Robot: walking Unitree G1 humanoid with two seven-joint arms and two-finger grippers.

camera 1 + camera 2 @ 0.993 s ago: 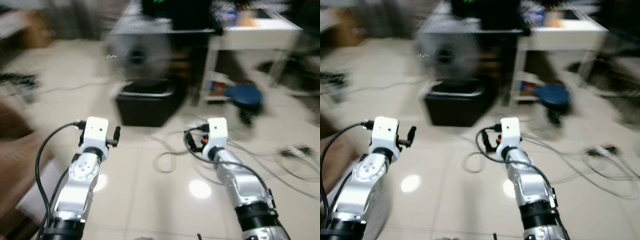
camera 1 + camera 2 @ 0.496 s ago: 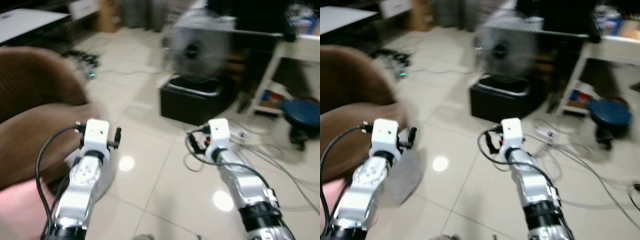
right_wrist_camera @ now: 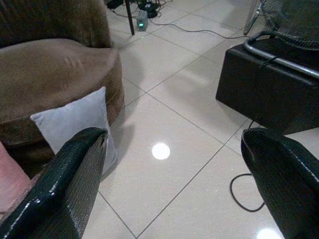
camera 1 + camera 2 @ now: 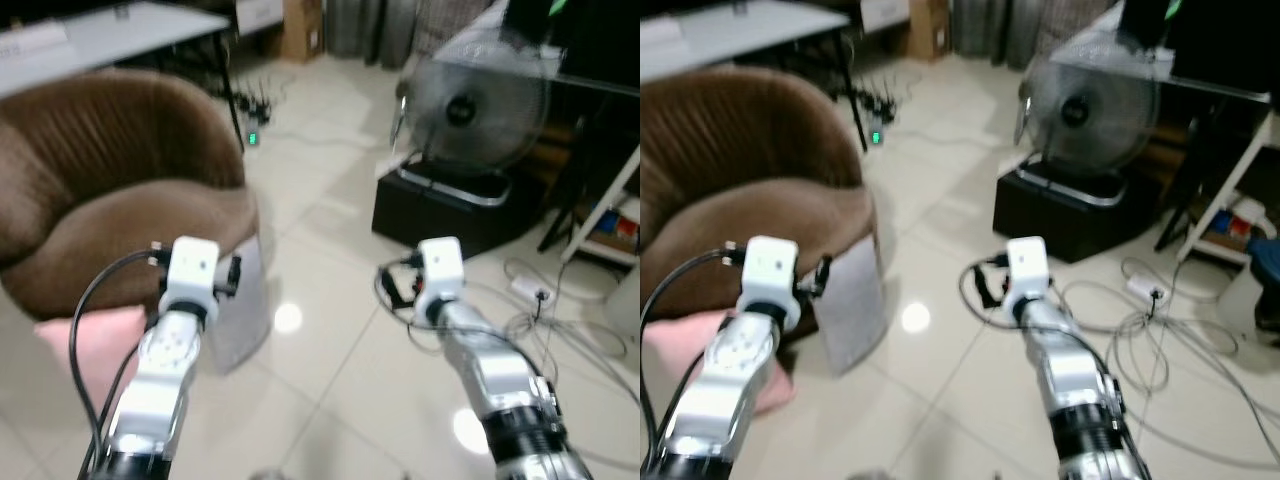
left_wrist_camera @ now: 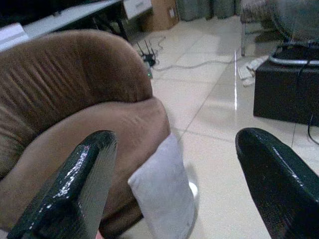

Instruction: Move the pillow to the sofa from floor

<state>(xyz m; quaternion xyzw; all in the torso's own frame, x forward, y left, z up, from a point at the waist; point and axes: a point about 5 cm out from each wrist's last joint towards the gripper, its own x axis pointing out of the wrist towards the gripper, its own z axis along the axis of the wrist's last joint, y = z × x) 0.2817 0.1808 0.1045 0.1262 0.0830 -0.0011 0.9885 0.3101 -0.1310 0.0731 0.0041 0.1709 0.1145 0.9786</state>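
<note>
A grey-white pillow (image 4: 245, 300) stands on the tiled floor, leaning against the front of a brown sofa chair (image 4: 120, 200). A pink pillow (image 4: 95, 335) lies on the floor at the sofa's foot, partly hidden behind my left arm (image 4: 165, 350). Both arms are held out in front of me above the floor. In the left wrist view my left gripper (image 5: 174, 137) is open, with the grey pillow (image 5: 164, 199) some way beyond it. My right gripper (image 3: 172, 137) is open too, over bare tiles, with the grey pillow (image 3: 75, 122) and the pink pillow (image 3: 10, 179) off to one side.
A standing fan (image 4: 475, 105) rests on a black box (image 4: 455, 210) ahead on the right. Loose cables (image 4: 530, 300) and a power strip trail over the floor there. A grey table (image 4: 100, 25) stands behind the sofa. Open tiles lie between me and the pillows.
The whole view has swung left: the sofa and both pillows have come into sight, and the fan has slid to the right. Both arms hold the same pose.
</note>
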